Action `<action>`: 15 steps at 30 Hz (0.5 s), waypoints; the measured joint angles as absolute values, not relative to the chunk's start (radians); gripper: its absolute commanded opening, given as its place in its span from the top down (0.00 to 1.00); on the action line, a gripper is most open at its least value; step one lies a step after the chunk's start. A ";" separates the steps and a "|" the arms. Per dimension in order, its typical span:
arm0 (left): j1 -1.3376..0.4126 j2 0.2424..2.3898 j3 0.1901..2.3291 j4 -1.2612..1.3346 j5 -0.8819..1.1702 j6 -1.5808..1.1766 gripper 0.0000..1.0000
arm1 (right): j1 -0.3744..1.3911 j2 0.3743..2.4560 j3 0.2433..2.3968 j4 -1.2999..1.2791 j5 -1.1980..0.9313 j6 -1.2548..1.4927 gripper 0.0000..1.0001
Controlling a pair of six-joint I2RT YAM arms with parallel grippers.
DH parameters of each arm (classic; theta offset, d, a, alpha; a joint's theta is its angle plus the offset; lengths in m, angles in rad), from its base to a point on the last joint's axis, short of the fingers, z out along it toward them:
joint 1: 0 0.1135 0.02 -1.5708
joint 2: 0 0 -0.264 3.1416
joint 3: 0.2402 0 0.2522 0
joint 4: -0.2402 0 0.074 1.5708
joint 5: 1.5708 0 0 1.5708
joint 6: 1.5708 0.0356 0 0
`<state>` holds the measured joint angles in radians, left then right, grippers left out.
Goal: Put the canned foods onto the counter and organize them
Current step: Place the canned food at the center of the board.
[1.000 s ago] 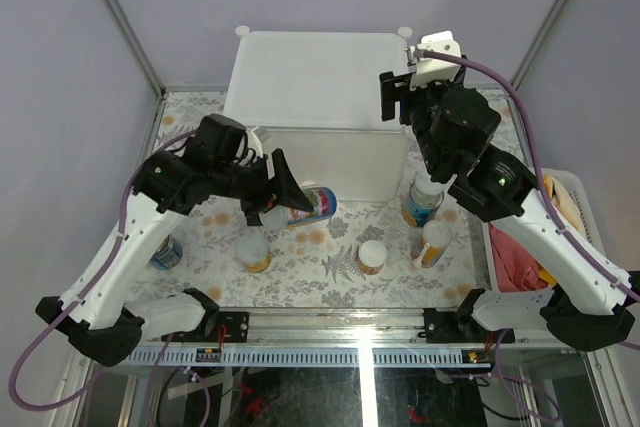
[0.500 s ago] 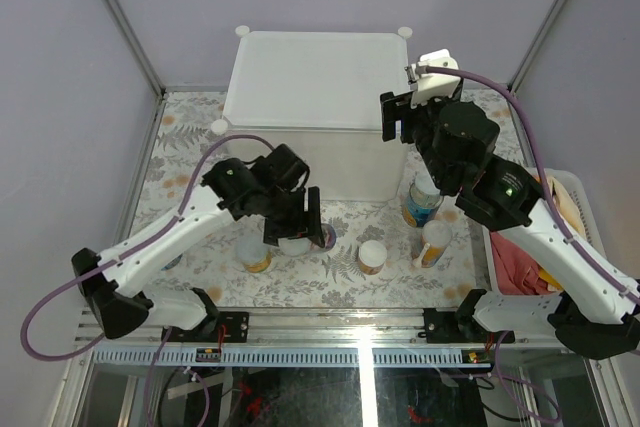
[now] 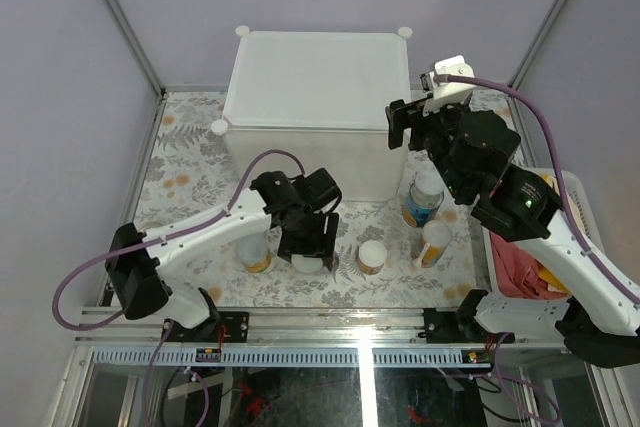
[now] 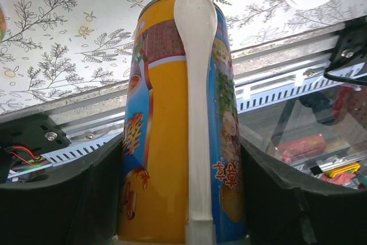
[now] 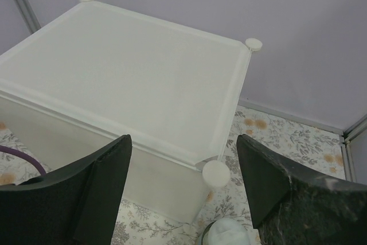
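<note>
My left gripper (image 3: 308, 239) is shut on a tall yellow and blue can (image 4: 178, 124) with a white strip along its side. It holds the can low over the floral mat near the front rail, and only the can's pale end (image 3: 312, 263) shows from above. My right gripper (image 3: 400, 123) is open and empty, high over the front right corner of the white counter (image 3: 315, 82). On the mat stand a blue-labelled can (image 3: 425, 197), a short orange can (image 3: 372, 257), a tilted yellow jar (image 3: 435, 244) and another can (image 3: 255, 253). The counter top (image 5: 132, 73) is bare.
A white slatted basket (image 3: 565, 209) with red and yellow cloth stands at the right edge. A round corner knob (image 5: 215, 172) sticks out below my right gripper, above a pale can top (image 5: 229, 233). The metal front rail (image 4: 275, 87) lies just beyond the held can.
My left arm has swung the tall can from in front of the counter down and toward the front rail. My right gripper has drifted slightly right and stayed open.
</note>
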<state>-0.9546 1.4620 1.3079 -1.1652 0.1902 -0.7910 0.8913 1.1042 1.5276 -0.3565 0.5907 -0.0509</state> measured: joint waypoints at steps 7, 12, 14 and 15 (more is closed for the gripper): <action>-0.972 1.548 1.276 -1.123 0.195 -0.767 1.00 | 0.892 1.101 1.528 -0.359 0.574 -0.051 0.19; -0.972 1.617 1.276 -1.116 0.195 -0.727 1.00 | 0.892 1.101 1.527 -0.360 0.561 -0.051 0.18; -0.972 1.646 1.278 -1.118 0.194 -0.710 1.00 | 0.892 1.101 1.525 -0.360 0.557 -0.051 0.18; -0.972 1.662 1.281 -1.119 0.194 -0.699 0.99 | 0.892 1.100 1.523 -0.358 0.556 -0.050 0.18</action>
<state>-0.9722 1.6623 1.2808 -1.1191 0.1940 -0.6987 0.8925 1.1004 1.5227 -0.3584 0.5560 -0.0502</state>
